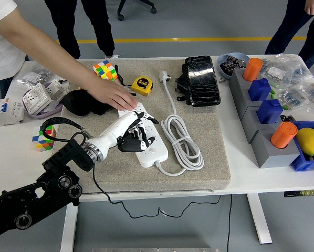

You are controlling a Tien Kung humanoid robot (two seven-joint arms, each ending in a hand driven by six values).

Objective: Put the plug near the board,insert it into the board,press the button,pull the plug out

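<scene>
Plug [129, 143], black and blocky, sits in the curled fingers [138, 132] of the robot's left hand [126, 131], plugged into the middle of the white power strip [146, 142]. This strip, the board named in the task, lies lengthwise on a grey mat [209, 152] on the white table [10, 142]. A person's hand [114, 96], reaching in from the far left, presses flat on the strip's far end and seems to steady it. The strip's own white cable [181, 142] lies coiled just beside it on the right.

Judging progress: the plug has been brought to the board, so the first step looks done. The socket is hidden by the hand, but insertion is already done. Pressing the button is done too; pulling the plug out remains to be done.

A yellow tape measure [142, 85] and a colourful cube [105, 70] lie beyond the strip. The right arm is out of view.
</scene>
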